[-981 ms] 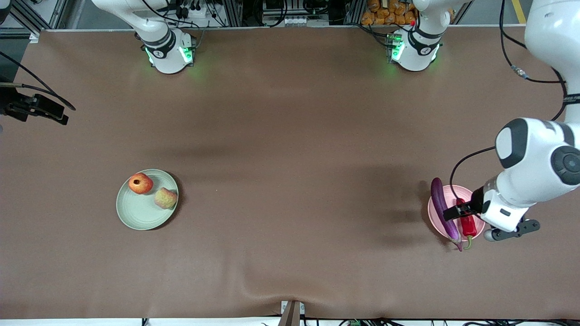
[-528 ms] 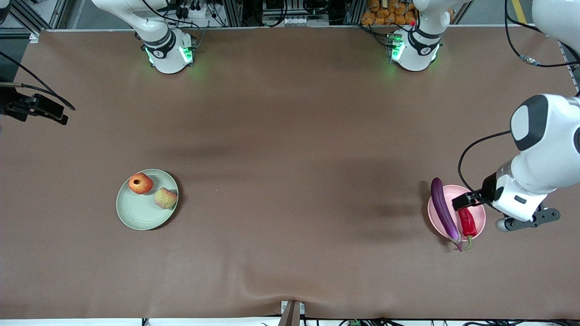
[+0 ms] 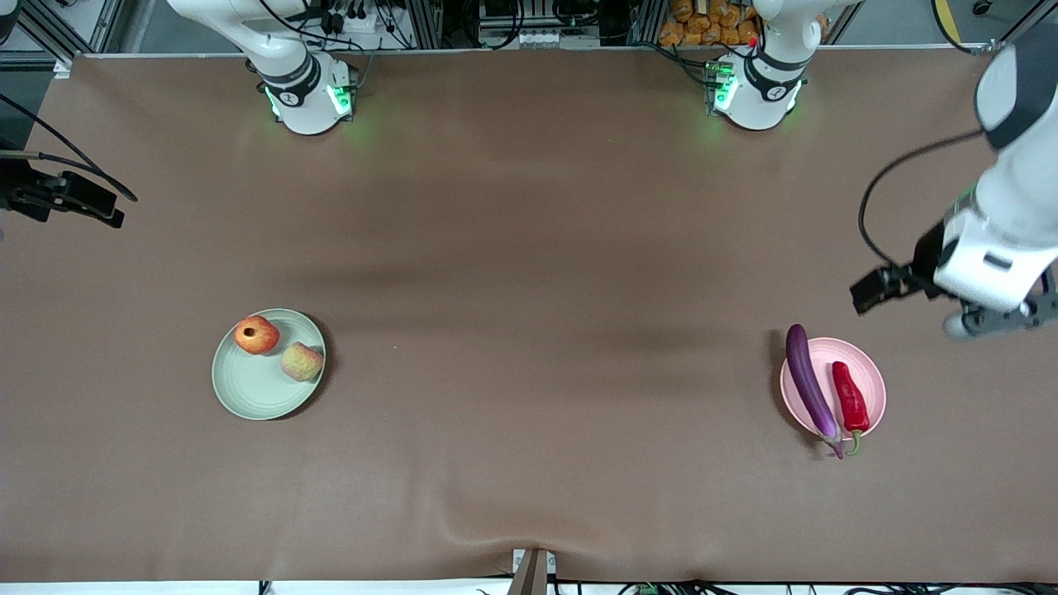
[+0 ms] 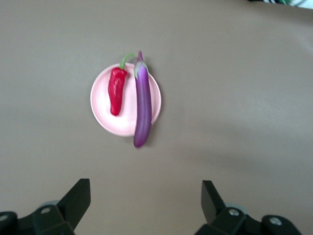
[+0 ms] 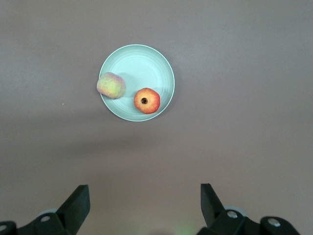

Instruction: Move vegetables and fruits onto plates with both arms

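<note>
The brown table [image 3: 529, 248] carries two plates well apart: toward the right arm's end, the pale green plate [image 3: 248, 388] holds the pomegranate [image 3: 256, 335] at about eleven o'clock and the peach [image 3: 302, 362] at its three o'clock rim, and toward the left arm's end the pale pink plate [image 3: 868, 380] holds the long eggplant [image 3: 808, 387] along its nine o'clock side, both ends overhanging, with the red chili [image 3: 850, 398] just beside it. The left gripper [image 4: 145, 198] hangs with its fingers spread wide and empty over bare table up toward one o'clock of the pink plate. The right gripper [image 5: 145, 198] waits at the right arm's end of the table, its fingers likewise spread and holding nothing.
</note>
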Robot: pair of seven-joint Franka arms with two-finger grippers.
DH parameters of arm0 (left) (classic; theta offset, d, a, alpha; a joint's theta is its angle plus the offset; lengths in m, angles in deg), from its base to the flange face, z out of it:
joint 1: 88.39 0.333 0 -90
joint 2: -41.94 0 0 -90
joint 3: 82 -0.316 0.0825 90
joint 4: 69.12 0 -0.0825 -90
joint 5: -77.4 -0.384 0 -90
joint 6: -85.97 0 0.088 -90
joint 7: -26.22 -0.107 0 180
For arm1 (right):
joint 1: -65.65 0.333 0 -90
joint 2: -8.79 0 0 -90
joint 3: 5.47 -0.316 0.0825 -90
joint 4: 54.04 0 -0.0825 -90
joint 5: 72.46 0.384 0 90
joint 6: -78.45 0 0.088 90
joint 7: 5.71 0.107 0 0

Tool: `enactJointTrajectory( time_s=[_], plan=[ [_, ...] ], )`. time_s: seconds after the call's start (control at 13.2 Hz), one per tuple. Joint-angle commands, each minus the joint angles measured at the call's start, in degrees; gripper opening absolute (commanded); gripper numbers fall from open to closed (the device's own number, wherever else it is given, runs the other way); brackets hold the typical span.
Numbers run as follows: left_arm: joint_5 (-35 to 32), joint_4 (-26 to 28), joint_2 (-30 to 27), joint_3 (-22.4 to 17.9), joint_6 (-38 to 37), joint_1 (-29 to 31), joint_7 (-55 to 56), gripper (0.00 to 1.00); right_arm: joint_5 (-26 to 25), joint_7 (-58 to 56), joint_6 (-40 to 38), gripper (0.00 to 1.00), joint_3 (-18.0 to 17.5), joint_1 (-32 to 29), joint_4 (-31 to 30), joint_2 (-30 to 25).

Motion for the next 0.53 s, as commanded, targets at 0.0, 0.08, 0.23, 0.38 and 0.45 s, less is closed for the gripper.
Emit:
enactJointTrajectory(
  time_s=[0.0,0.08,0.23,0.38,0.45],
  plan=[
    [3.1,-1.1,-3.3,0.4,-5.4,0.5,-2.0,1.00,-0.3,1.0,-0.5,1.00,-0.2,0.0,1.1,0.3],
    [4.0,-1.1,-5.5,0.3,-6.1,0.4,-2.9,1.00,-0.3,1.0,-0.5,1.00,-0.2,0.0,1.1,0.3],
    [4.9,-0.8,-7.9,0.2,-6.8,0.4,-4.7,1.00,-0.3,1.0,-0.6,1.00,-0.2,0.1,1.1,0.3],
    [5.1,-0.2,-9.5,0.2,-7.9,0.2,-5.0,1.00,-0.4,1.0,-0.6,1.00,-0.2,0.0,1.1,0.3],
    [5.6,0.0,-10.3,-1.5,-8.4,-1.8,-5.1,1.00,-0.4,1.0,-0.6,1.00,-0.2,0.0,1.1,0.3]
  ],
)
